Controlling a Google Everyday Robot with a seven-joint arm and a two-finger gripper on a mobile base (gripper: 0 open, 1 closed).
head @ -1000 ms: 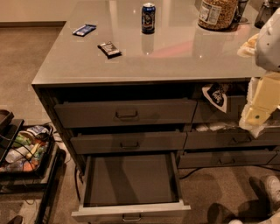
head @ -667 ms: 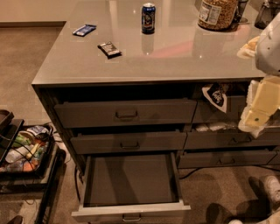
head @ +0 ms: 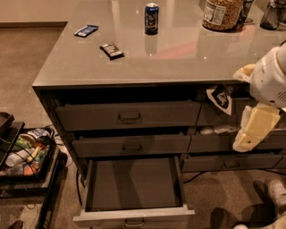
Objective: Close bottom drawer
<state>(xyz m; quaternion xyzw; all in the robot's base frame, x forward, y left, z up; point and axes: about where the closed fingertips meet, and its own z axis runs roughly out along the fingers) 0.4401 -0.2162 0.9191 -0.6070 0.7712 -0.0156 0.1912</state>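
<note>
The bottom drawer is pulled far out of the left stack, with a plain dark inside that holds nothing. Its front panel with a small pull handle is at the lower edge of the view. Above it the two taller wide fronts, middle and top, stand slightly ajar. My gripper, on the white arm, hangs at the right edge in front of the neighbouring stack, to the right of and above the open drawer, not touching it.
The grey countertop carries a can, a jar, a dark snack bar and a blue packet. A black cart with mixed items stands at the left. A bag hangs from the right stack. A shoe is at the lower right.
</note>
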